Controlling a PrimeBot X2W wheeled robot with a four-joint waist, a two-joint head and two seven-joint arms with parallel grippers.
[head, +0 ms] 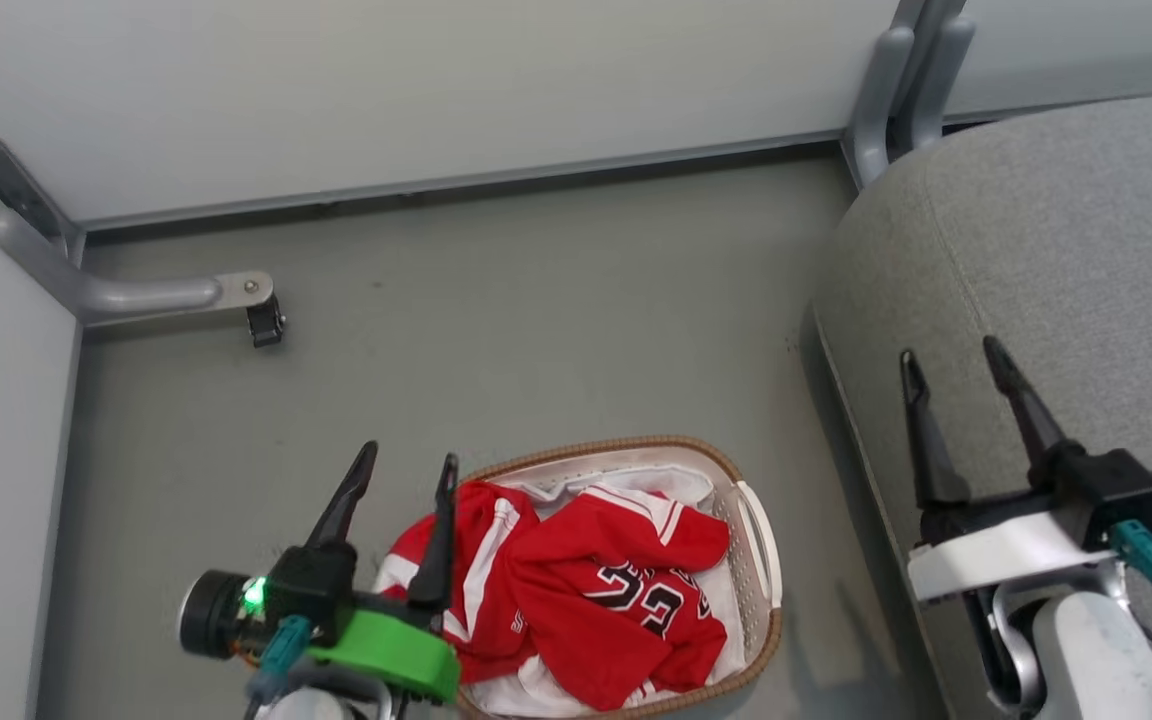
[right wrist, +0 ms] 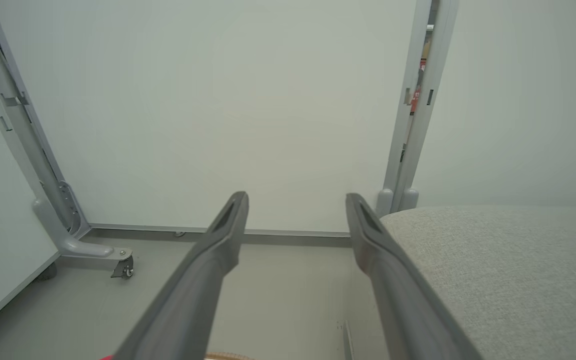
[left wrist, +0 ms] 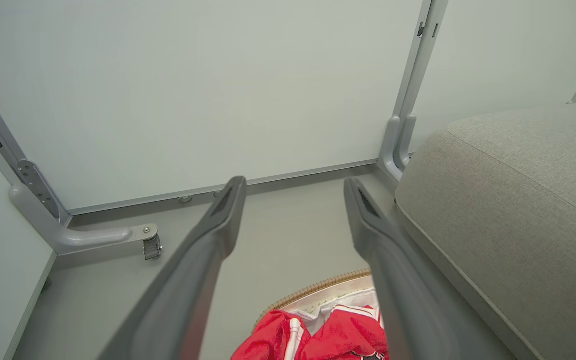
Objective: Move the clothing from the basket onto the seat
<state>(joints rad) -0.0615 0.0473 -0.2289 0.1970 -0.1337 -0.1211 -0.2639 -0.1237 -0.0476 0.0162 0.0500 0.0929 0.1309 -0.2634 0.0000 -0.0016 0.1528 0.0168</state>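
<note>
**Both pincers wide, jerseys in the basket**

The left pincer stood wide open with nothing between its two dark fingers. In the head view its inner finger crossed in front of the clothing, but whether it touched the fabric could not be told. In the left wrist view the red cloth lay low, down near the roots of the fingers. The fingertips pointed out over bare grey floor toward the pale wall panel.

The clothing was heaped inside the basket, just to the right of the left pincer and beneath it. It was crumpled, with white stripes and black numerals facing up. One fold draped over the basket's rim on the side nearest that pincer. A white liner showed under the cloth at the far end.

The right pincer was equally wide and held nothing. It hung over the near edge of the seat, whose grey upholstery spread to its right and ahead of it. The basket sat on the floor to its left and lower, well apart from its fingertips. The seat lay to the right of the left pincer, beyond the basket.

A metal foot with a small caster stood on the floor ahead of the left pincer and to its left.
</note>
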